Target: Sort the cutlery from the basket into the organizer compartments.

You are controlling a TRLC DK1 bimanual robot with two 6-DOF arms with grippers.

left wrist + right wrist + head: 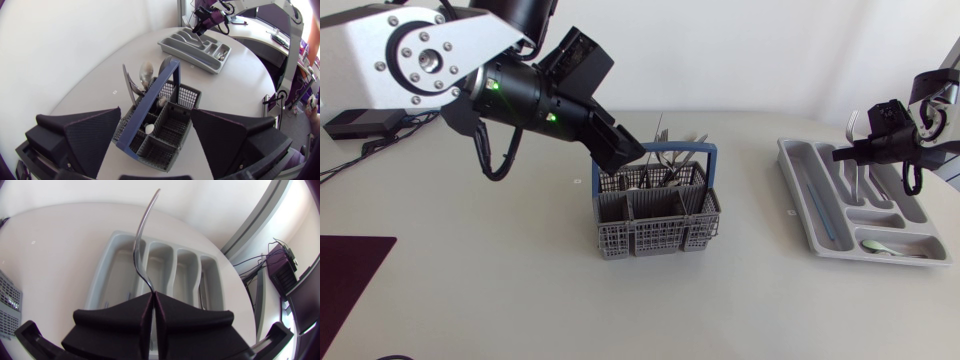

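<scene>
The grey basket [655, 222] with a blue handle [710, 165] stands mid-table and holds several pieces of cutlery [660, 160] in its rear cells. My left gripper [623, 158] hangs open just above the basket's rear left corner. In the left wrist view the basket [165, 132] lies between and below the spread fingers [92, 137], untouched. The grey organizer [800, 185] sits at the right with a spoon [880, 246] in its near compartment. Above it, my right gripper [860, 152] is shut on a metal cutlery piece [142, 240], tines pointing up and ahead over the organizer [112, 265].
A thin blue item [817, 205] lies in the organizer's long left compartment. A dark purple mat [350, 270] covers the front left corner of the table. A black box with cables [355, 122] sits at the back left.
</scene>
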